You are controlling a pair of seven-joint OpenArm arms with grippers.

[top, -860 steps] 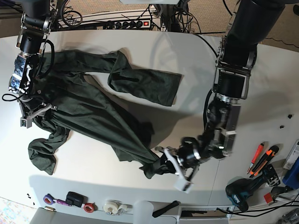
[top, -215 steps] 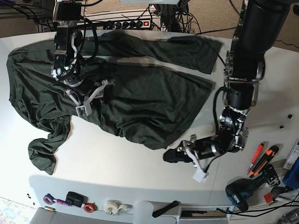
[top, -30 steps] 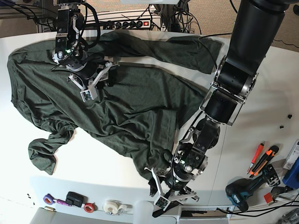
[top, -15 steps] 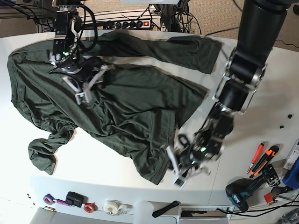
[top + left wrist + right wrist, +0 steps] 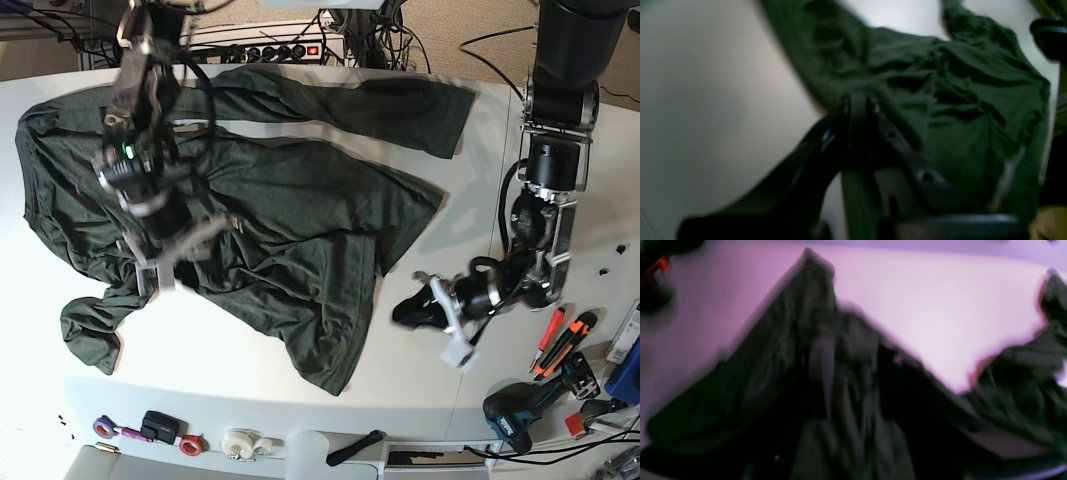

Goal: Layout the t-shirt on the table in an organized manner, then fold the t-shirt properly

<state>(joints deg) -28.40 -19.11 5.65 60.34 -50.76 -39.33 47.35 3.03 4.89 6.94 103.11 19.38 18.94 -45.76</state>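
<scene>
Both arms are showing matte black cylindrical casings with silver-grey metal joint segments. Black cables are looping along the left arm's forearm. The left pincer [image 5: 437,313] is showing black fingers with black tips; round screw heads are showing on its black links in the wrist view. The right pincer [image 5: 170,262] is showing dark fingers, blurred.

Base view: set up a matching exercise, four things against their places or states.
Things:
1. dark green fabric t-shirt
2. left gripper
3. orange-handled tools
4. white tape roll

Places or states:
a. along the picture's bottom edge
b. shut, over the bare white table, clear of the cloth
c. at the picture's right side
d. spread over the picture's left and middle

Pairs: 1-d, 2-b, 3-c, 4-a
</scene>
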